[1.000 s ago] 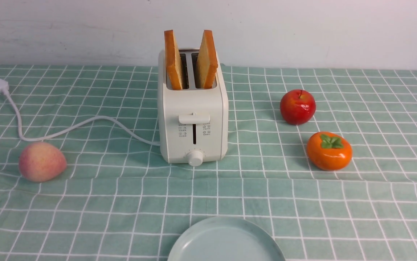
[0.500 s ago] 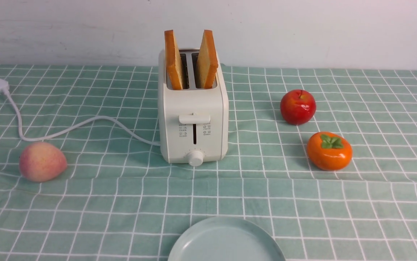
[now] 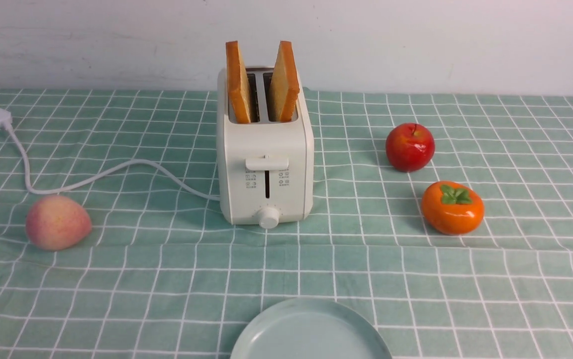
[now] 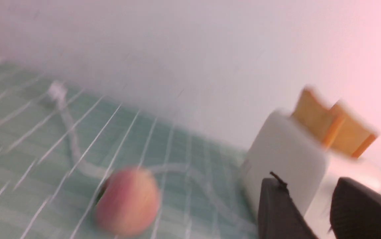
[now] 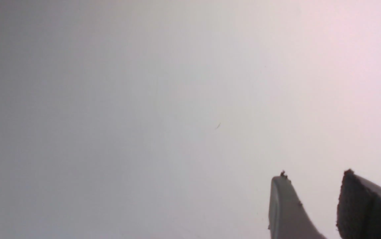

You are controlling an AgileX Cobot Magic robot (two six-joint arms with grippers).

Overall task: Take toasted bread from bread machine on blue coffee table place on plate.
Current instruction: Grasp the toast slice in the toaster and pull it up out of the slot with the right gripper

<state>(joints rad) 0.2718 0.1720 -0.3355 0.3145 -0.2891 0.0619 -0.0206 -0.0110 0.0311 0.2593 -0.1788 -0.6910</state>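
We hold our left claw [image 4: 308,182] and right claw [image 5: 314,175] part-open and empty, since the toast slices [image 3: 239,82] stand proud of the toaster [image 3: 266,164] mid-tabletop [image 3: 116,284], easy to pinch, with the plate [image 3: 311,329] at the near edge.

Pink-yellow peach [image 3: 58,222] at left, red apple [image 3: 410,147] and orange persimmon [image 3: 452,208] near each other at right

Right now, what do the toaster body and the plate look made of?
Toaster: probably plastic, matte cream shell, rounded moulded corners, no sharp glints. Plate: smooth mint-green with soft sheen; glazed ceramic or melamine, cannot tell which.
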